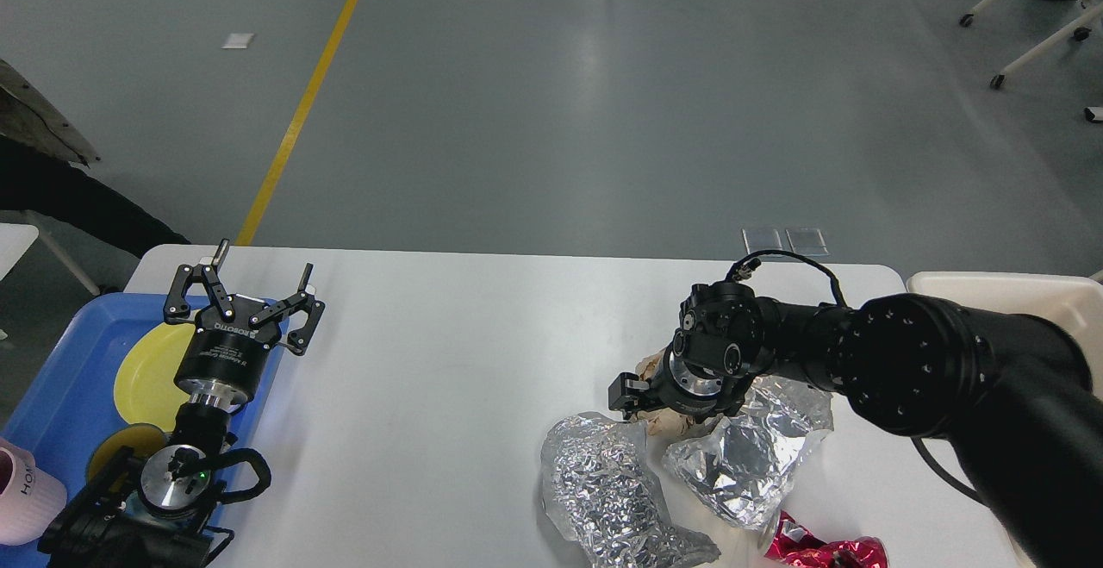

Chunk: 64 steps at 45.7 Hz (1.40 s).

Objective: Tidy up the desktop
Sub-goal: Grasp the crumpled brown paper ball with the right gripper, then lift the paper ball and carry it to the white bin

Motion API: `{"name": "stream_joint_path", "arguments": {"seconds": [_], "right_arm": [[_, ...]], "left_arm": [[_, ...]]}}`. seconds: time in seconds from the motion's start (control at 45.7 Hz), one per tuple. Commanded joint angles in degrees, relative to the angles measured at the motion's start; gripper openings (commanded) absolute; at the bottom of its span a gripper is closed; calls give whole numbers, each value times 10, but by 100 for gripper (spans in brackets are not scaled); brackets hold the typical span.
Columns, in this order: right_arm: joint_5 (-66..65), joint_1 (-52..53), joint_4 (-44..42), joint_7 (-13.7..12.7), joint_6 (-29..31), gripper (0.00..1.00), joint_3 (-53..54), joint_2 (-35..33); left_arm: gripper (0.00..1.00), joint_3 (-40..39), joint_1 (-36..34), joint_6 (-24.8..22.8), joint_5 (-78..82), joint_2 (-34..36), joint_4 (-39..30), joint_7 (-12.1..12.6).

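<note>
The white desktop [448, 396] fills the lower part of the head view. On its right part lie a crumpled brown paper ball [662, 421], two crumpled foil pieces [603, 490] [741, 456] and a red shiny wrapper [819, 551]. My right gripper [668, 404] points down and sits low over the brown paper ball, hiding most of it. Its jaws still stand wide apart; only the left finger [622, 396] shows. My left gripper [246, 292] is open and empty, over the blue tray's right edge.
A blue tray [60, 396] at the left holds a yellow plate [146, 370] and a pink cup [26, 490]. A cream-white bin [991, 288] stands at the table's right end. My right arm hides the area behind the foil.
</note>
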Motion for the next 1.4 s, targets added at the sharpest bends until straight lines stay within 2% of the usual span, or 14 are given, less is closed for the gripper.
{"name": "stream_joint_path", "arguments": {"seconds": [0.0, 0.131, 0.35, 0.482, 0.525, 0.569, 0.657, 0.679, 1.292, 1.379], "right_arm": [[1, -6, 1, 1, -29, 91, 7, 1], [2, -26, 1, 1, -85, 90, 17, 1], [1, -34, 1, 1, -100, 88, 18, 2], [3, -36, 1, 0, -100, 68, 18, 1], [4, -37, 1, 0, -100, 58, 18, 1], [7, -37, 1, 0, -100, 45, 19, 1], [11, -37, 5, -1, -99, 6, 19, 2], [11, -36, 8, 0, -99, 0, 20, 1], [48, -4, 17, -15, -107, 0, 51, -5], [48, 32, 51, -32, -101, 0, 46, -22]], "left_arm": [[97, 0, 0, 0, 0, 0, 0, 0], [97, 0, 0, 0, 0, 0, 0, 0], [97, 0, 0, -1, 0, 0, 0, 0], [97, 0, 0, 0, 0, 0, 0, 0], [97, 0, 0, 0, 0, 0, 0, 0], [97, 0, 0, 0, 0, 0, 0, 0], [97, 0, 0, 0, 0, 0, 0, 0], [97, 0, 0, 0, 0, 0, 0, 0], [97, 0, 0, 0, 0, 0, 0, 0], [97, 0, 0, 0, 0, 0, 0, 0]]}}
